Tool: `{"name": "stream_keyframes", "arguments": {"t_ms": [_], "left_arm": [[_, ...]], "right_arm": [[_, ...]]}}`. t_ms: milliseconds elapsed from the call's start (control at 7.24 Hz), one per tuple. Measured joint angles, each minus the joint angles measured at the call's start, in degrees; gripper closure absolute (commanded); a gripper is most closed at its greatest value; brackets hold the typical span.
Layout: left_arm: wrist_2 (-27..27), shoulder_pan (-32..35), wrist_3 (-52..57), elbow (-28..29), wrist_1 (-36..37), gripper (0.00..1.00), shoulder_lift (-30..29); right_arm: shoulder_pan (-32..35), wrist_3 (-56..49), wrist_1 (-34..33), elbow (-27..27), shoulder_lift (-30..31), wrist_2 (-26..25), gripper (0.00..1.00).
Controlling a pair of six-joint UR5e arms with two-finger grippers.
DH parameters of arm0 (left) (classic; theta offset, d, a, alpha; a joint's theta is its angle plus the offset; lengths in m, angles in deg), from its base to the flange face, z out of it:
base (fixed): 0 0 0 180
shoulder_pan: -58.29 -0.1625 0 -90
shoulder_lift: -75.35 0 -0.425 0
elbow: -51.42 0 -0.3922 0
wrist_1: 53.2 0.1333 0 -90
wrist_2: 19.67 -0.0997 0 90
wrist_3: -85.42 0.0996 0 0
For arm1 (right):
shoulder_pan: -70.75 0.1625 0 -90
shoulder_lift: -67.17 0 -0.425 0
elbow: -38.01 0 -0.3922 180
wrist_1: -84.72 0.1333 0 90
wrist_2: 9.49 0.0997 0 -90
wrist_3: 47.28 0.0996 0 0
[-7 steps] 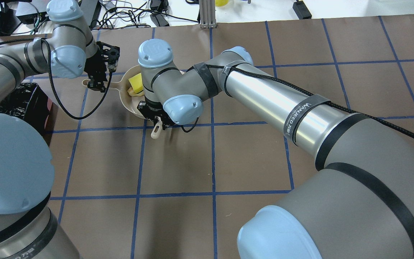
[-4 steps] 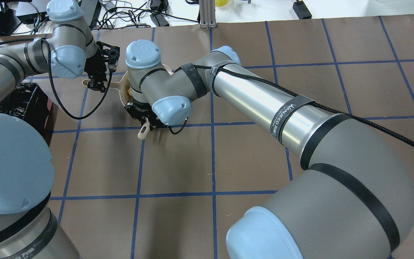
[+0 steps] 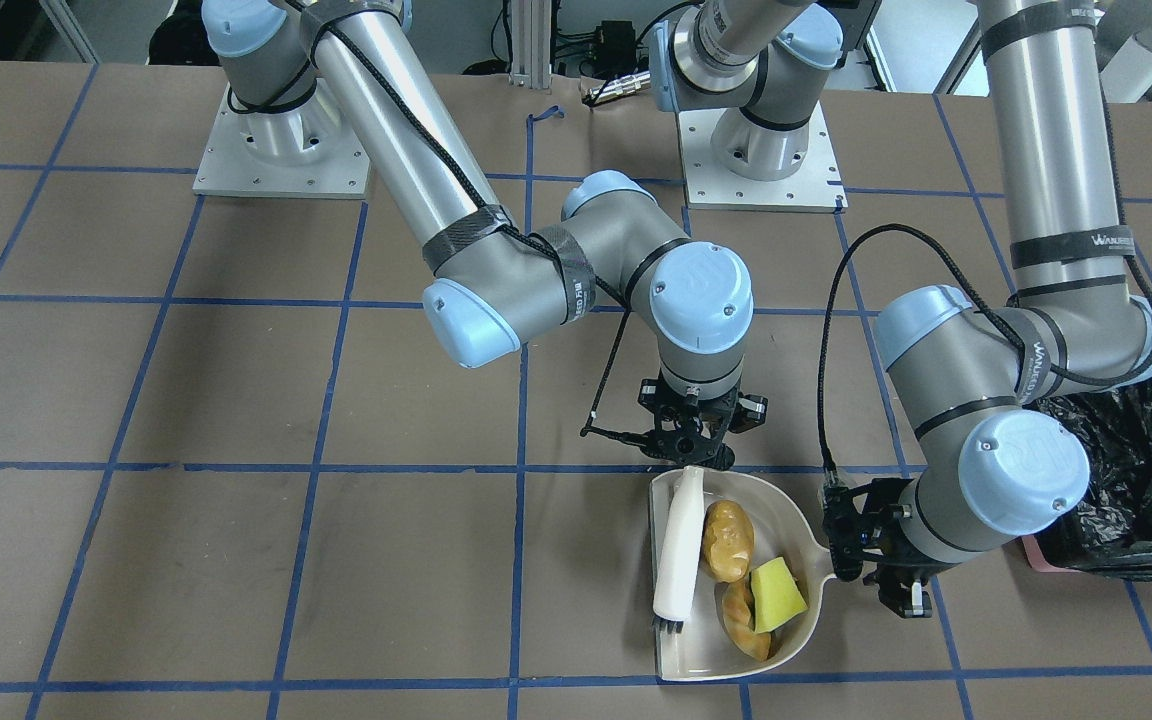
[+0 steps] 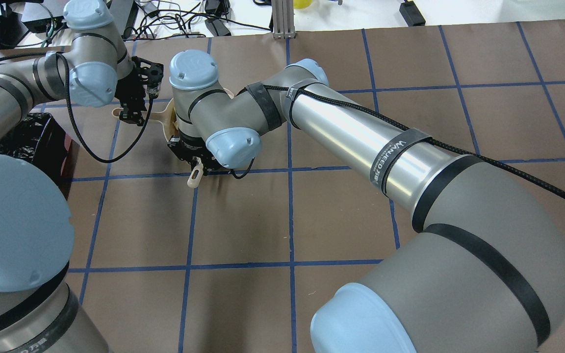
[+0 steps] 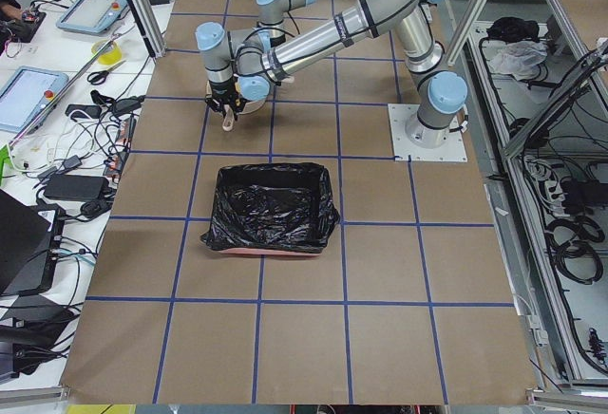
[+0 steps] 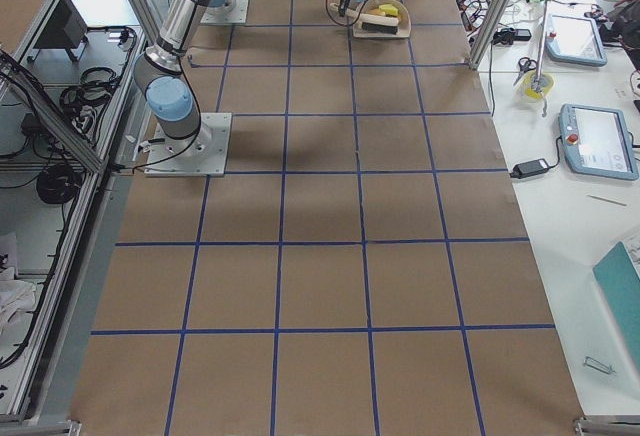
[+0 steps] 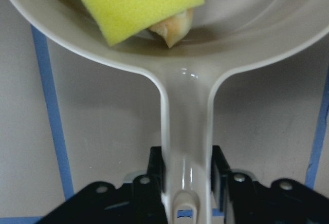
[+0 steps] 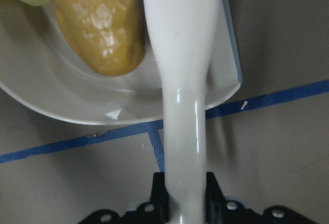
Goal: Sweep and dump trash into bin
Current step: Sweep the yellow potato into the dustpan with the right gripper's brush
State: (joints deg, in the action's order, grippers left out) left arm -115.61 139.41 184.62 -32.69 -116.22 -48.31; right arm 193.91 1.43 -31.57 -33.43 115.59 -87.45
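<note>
Trash (image 3: 728, 540): three scraps in one dustpan (image 3: 778, 518).

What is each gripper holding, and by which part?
The left gripper clamps the dustpan by its handle; the right gripper clamps the brush by its handle.

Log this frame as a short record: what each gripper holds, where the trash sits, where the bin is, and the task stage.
left gripper: jaws shut on the handle of the dustpan
right gripper: jaws shut on the brush
brush position: lies along the dustpan's straight edge
trash: golden-brown lump, yellow-green wedge, tan piece, all inside the dustpan
bin: black-lined, on the left arm's side, apart from the dustpan
stage: trash collected, not yet dumped
</note>
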Motion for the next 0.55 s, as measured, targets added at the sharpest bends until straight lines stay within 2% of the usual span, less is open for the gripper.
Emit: {"name": "stream_keyframes", "arguments": {"t_ms": [414, 552], "left_arm": [[0.0, -0.1, 0.2, 0.1, 0.0, 1.00, -0.1], [0.4, -0.3, 0.2, 0.3, -0.1, 1.00, -0.1]], "right_arm": [[-1.7, -3.9, 3.9, -0.3, 0.9, -4.3, 1.00], [-3.8, -7.8, 7.7, -0.4, 2.5, -5.6, 1.00]]}}
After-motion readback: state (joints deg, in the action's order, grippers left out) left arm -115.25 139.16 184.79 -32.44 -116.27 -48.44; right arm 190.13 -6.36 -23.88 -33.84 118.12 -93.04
